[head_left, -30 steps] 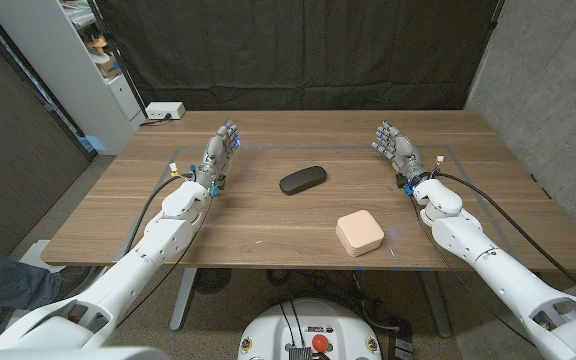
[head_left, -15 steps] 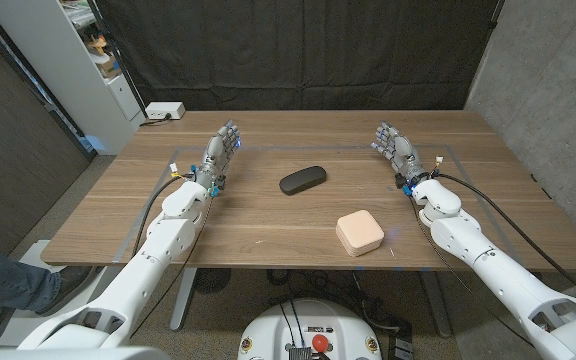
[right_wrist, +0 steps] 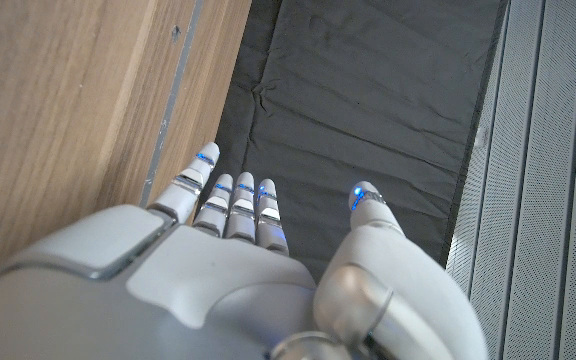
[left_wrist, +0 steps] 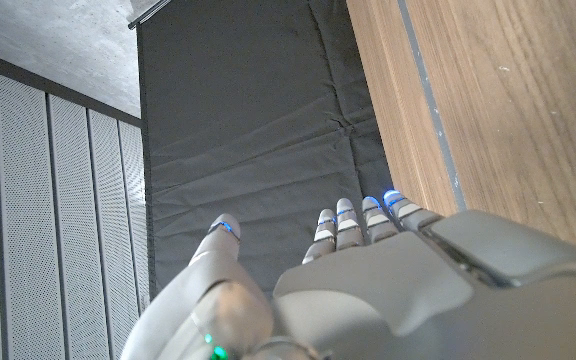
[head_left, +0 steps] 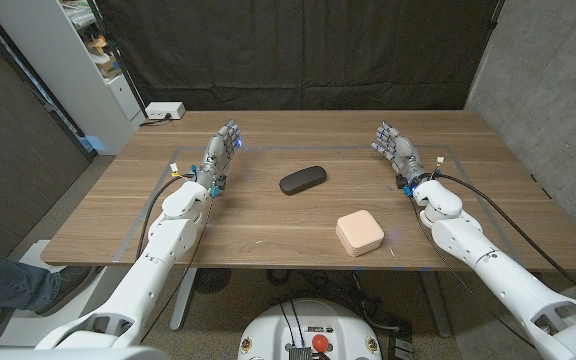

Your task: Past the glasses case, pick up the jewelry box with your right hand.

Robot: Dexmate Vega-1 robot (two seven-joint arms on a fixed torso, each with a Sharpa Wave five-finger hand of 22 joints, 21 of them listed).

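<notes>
Nothing on the desk [head_left: 268, 225] has shifted since the earlier frames and both hands sit as they were. From my right robot hand [head_left: 395, 149], the jewelry box [head_left: 359, 232] lies back toward the robot's near edge and slightly inward, nearer to it than to my left robot hand [head_left: 222, 150]. The box is squarish, nearer the robot than the glasses case [head_left: 301, 180], apart from it. Both robot hands are spread, holding nothing

Left arm [head_left: 168, 235] shifted slightly inward at elbow; person's leg [head_left: 8, 285] at edge moved slightly.
</notes>
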